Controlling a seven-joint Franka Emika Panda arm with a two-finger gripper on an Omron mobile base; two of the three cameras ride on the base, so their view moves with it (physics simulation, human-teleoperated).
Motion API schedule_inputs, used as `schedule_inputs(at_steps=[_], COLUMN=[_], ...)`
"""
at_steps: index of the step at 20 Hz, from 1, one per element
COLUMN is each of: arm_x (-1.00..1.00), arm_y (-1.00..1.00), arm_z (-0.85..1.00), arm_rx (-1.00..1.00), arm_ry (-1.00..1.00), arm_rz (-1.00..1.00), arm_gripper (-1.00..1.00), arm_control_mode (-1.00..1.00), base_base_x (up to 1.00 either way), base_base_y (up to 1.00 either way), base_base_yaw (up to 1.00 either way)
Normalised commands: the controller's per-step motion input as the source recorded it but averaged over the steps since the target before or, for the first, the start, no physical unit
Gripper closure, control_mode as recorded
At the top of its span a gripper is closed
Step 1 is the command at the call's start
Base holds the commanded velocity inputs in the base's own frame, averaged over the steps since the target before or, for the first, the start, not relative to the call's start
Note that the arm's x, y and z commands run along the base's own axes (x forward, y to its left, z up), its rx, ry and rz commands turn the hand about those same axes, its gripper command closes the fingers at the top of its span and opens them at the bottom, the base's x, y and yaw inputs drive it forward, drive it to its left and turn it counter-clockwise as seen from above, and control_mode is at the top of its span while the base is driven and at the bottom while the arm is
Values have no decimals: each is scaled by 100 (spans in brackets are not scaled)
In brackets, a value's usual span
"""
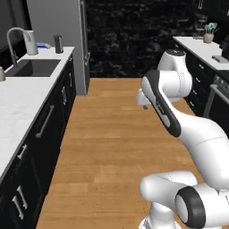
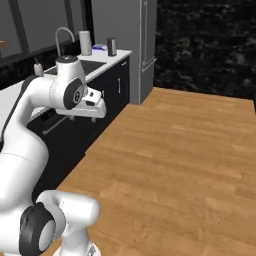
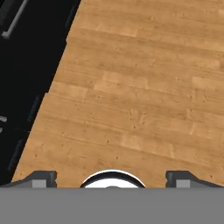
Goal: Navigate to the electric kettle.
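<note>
The electric kettle (image 1: pixel 58 43) is a small dark grey cylinder at the far end of the left counter (image 1: pixel 22 100), beside the grey fridge. In the right base view the kettle (image 2: pixel 112 46) stands just right of the white paper towel roll (image 2: pixel 85 42). My arm is folded above the wooden floor, well short of the kettle. My gripper (image 3: pixel 112 180) points down at the floor, open with its fingertips (image 3: pixel 41 179) far apart and nothing between them.
A sink (image 1: pixel 35 67) with a curved faucet (image 1: pixel 13 38) is set in the left counter before the kettle. A tall grey fridge (image 1: pixel 60 18) ends that counter. A second counter (image 1: pixel 203 49) with a potted plant (image 1: pixel 209 32) runs along the right. Wooden floor (image 1: pixel 107 134) lies between.
</note>
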Motion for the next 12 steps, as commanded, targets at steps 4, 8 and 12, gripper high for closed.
schedule_inputs(at_steps=[4,8,12], arm_x=[0,0,0], arm_y=[0,0,0], arm_z=[0,0,0], arm_rx=[0,0,0], arm_ry=[0,0,0], arm_rz=[0,0,0], arm_gripper=[-100,-100,-100], arm_control_mode=[100,100,100], base_base_x=[100,100,100], base_base_y=[-38,-39,-42], base_base_yaw=[0,2,3])
